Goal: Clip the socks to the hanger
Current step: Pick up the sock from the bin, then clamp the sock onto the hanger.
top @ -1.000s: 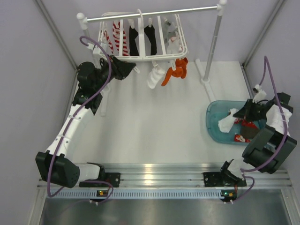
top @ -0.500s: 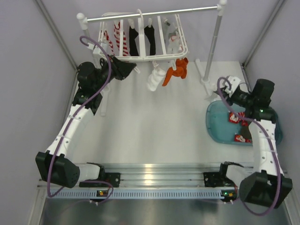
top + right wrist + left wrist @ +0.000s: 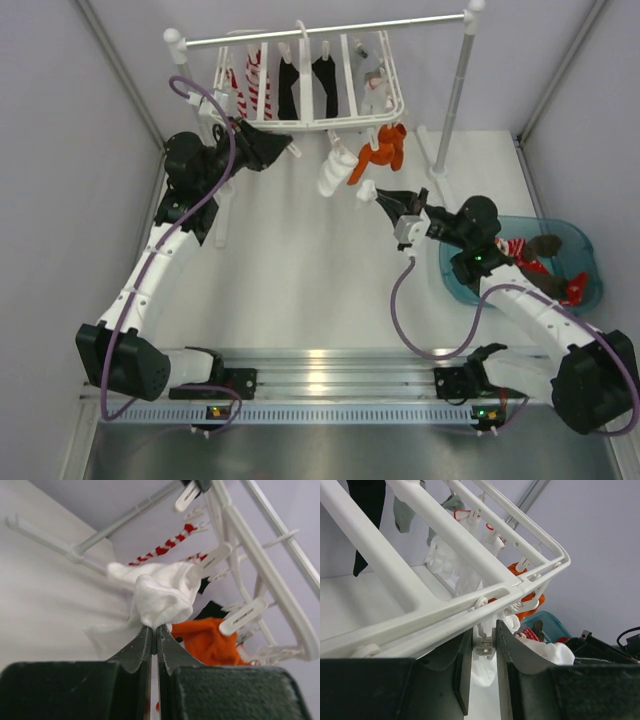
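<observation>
The white hanger (image 3: 300,123) hangs from the silver rail with striped, black and grey socks clipped on. A white sock (image 3: 333,172) and an orange sock (image 3: 383,150) dangle from its near edge. My left gripper (image 3: 290,148) is shut on a small clip (image 3: 485,645) under the hanger's front bar (image 3: 445,612). My right gripper (image 3: 380,196) is shut on another white sock (image 3: 162,597), held just below the orange sock (image 3: 207,637) and the free clips (image 3: 243,616).
A teal bin (image 3: 455,280) at the right holds a red-and-white sock (image 3: 520,248), a dark sock (image 3: 548,243) and a red one (image 3: 575,287). The silver rail (image 3: 330,28) stands on grey posts (image 3: 452,110) behind the hanger.
My right arm has swung from the teal bin leftward to the hanger, carrying the white sock. The left gripper has stayed on the clip.
</observation>
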